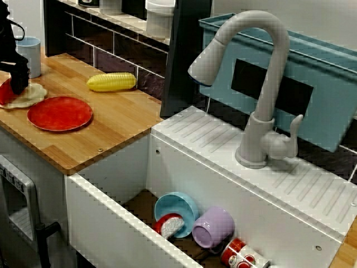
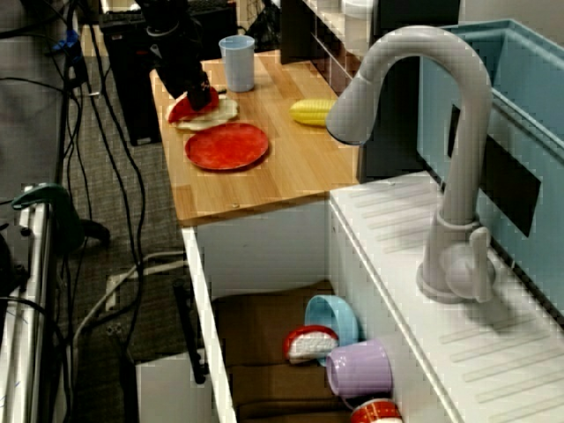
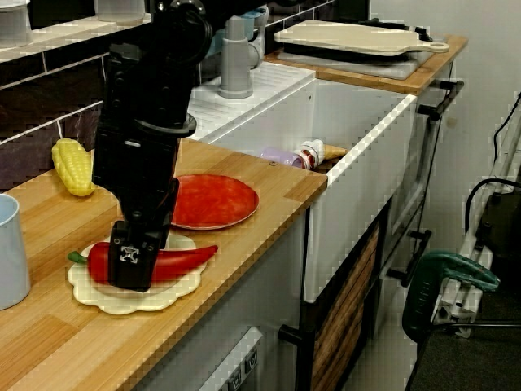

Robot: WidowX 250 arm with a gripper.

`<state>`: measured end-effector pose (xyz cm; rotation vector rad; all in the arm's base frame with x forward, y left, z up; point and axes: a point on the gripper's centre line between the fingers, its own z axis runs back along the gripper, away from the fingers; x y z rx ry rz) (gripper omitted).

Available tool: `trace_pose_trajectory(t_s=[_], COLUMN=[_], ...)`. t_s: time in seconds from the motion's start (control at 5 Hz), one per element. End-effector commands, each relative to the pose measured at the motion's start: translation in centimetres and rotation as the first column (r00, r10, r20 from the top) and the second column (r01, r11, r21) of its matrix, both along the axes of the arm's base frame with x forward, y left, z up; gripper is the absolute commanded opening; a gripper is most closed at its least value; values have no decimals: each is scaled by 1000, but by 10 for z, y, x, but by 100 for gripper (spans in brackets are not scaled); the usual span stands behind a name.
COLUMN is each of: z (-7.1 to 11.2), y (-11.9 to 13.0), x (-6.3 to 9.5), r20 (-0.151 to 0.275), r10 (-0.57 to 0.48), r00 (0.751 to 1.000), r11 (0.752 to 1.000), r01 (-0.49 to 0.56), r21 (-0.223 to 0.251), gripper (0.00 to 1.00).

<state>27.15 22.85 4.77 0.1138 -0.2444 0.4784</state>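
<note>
Cup: one light blue plastic cup (image 3: 8, 252), nearest on the wooden bench (image 3: 57, 350) in the view from the bench end. Its left side is cut off by the frame.
End effector: black end effector (image 3: 132, 275), down on the stem half of the pepper. Only the near finger shows and the far one is behind it, so I cannot tell whether the fingers are clamped or apart.
Pepper: one red chili pepper (image 3: 186, 261), lying flat on the cream plate, green stem toward the cup, tip toward the sink. Part of it is covered by the near finger.
Plates: two. Cream scalloped plate (image 3: 167, 300) under the pepper. Round red plate (image 3: 216, 199) just beyond it; whether the rims touch is hard to say.
Corn: one yellow corn cob (image 3: 73, 167), by the dark tiled wall (image 3: 41, 122), apart from both plates.
Sink: white sink (image 3: 358, 187), past the bench edge. The view over the sink shows four things inside:
- light blue bowl (image 1: 177, 205), on its side
- lilac mug (image 1: 213, 227), on its side
- red-rimmed white piece (image 1: 170, 224), too small to identify
- red-and-white can (image 1: 242, 258), cut off by the lower edge

Tap: one grey arched tap (image 1: 272, 84), behind the sink.
Far end: one pale cutting board (image 3: 358, 37), on the bench beyond the sink.
</note>
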Motion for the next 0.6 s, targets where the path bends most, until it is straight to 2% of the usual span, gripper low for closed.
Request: trace_pose_trajectory(t_s=[0.0, 0.2, 0.4], z=[9, 10, 12], y=[4, 5, 3], x=[-4, -6, -9], r20=[21, 23, 26], r10=[13, 11, 0], r00=[1000, 1000, 1000], r11=[1000, 1000, 1000], r01=[-13, -11, 0], r21=[8, 5, 1], gripper=[11, 0, 0])
